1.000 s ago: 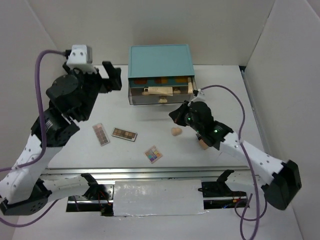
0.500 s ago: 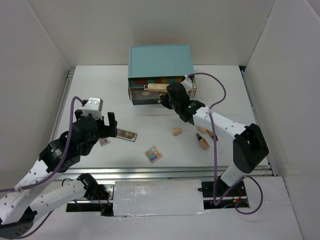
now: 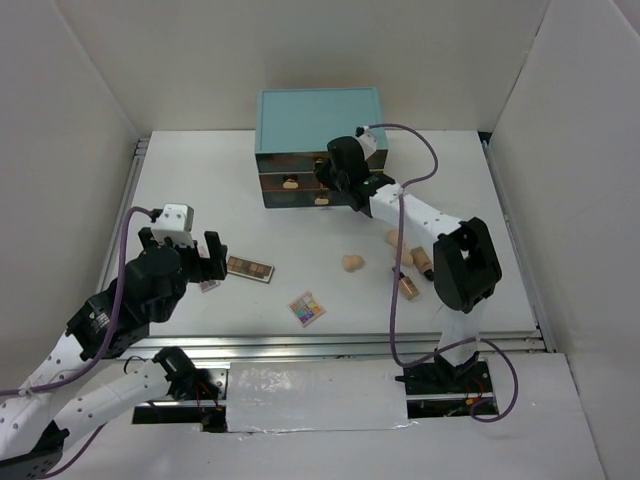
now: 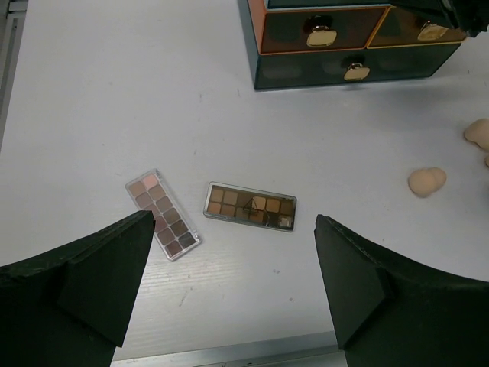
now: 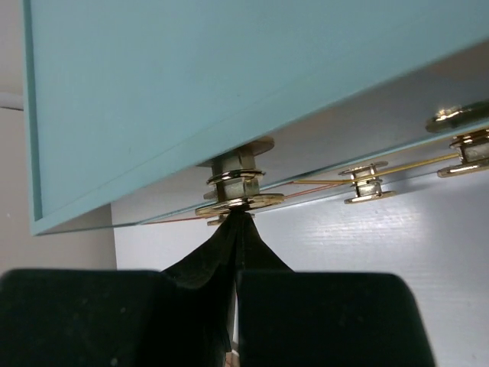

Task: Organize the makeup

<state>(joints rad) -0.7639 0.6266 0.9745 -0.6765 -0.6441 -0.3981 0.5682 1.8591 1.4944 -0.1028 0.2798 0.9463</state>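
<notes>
The teal chest's front is partly hidden behind the right gripper, clenched empty against a gold knob. Its drawer, open a moment ago, is now shut. Before the chest, the left gripper hangs released over two eyeshadow palettes, one half covered from above; the square palette and a sponge lie further out

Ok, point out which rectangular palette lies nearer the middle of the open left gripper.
The brown-toned palette, lying almost level between the fingers of the left gripper. The pinkish-mauve palette lies slanted, off to the side by one finger.
</notes>
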